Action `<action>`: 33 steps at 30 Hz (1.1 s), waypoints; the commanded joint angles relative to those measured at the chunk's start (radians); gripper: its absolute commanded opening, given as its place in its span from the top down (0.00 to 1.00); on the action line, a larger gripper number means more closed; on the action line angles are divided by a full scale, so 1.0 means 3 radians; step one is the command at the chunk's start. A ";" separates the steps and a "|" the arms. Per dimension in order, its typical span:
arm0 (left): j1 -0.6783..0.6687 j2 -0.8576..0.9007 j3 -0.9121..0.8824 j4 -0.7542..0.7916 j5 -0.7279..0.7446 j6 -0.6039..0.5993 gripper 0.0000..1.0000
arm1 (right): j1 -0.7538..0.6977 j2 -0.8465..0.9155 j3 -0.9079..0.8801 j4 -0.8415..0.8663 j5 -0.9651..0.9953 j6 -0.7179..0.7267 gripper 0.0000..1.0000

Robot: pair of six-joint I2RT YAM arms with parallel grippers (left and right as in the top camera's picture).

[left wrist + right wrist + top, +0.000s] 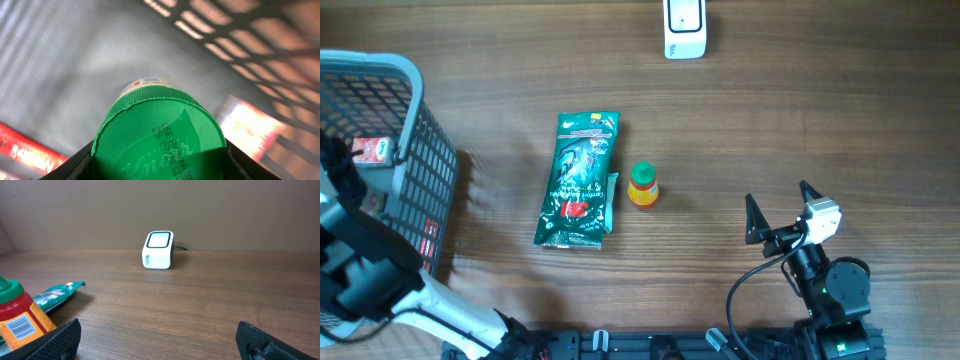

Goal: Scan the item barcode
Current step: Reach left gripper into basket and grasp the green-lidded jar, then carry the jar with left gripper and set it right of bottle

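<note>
Deep inside the grey mesh basket, my left gripper is shut on a jar with a green lid. Its black fingers press against both sides of the lid, which carries printed date text. The jar's body and any barcode on it are hidden below the lid. The white scanner stands at the far edge of the table, also seen from the right wrist as the scanner. My right gripper hovers open at the front right, empty, its fingertips wide apart.
A green snack pouch lies mid-table beside a small orange bottle with a green cap; the bottle's barcode faces the right wrist. Red packets lie in the basket around the jar.
</note>
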 commanded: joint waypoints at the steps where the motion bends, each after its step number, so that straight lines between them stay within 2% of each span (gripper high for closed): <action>1: -0.0151 -0.0745 0.0023 0.0038 -0.0018 0.0094 0.43 | 0.0011 0.0000 -0.0004 0.0010 -0.0024 0.0055 0.00; 6: -0.0435 -0.1513 0.0023 0.0159 0.0057 0.0198 0.44 | 0.0011 0.0000 -0.0004 0.0010 -0.0024 0.0055 0.00; 9: -0.0753 -0.1937 0.0023 0.0264 0.0186 0.0220 0.45 | 0.0011 0.0000 -0.0004 0.0010 -0.0024 0.0053 0.00; 13: -0.1527 -0.2246 0.0023 0.0277 0.0186 0.0220 0.46 | 0.0011 0.0000 -0.0004 0.0010 -0.0024 0.0055 0.00; 24: -0.3746 -0.1896 0.0022 0.0504 0.0183 0.0219 0.47 | 0.0011 0.0000 -0.0004 0.0010 -0.0024 0.0055 0.00; 33: -0.4777 -0.1085 0.0022 0.0772 0.0186 0.0336 0.50 | 0.0011 0.0000 -0.0004 0.0010 -0.0024 0.0056 0.00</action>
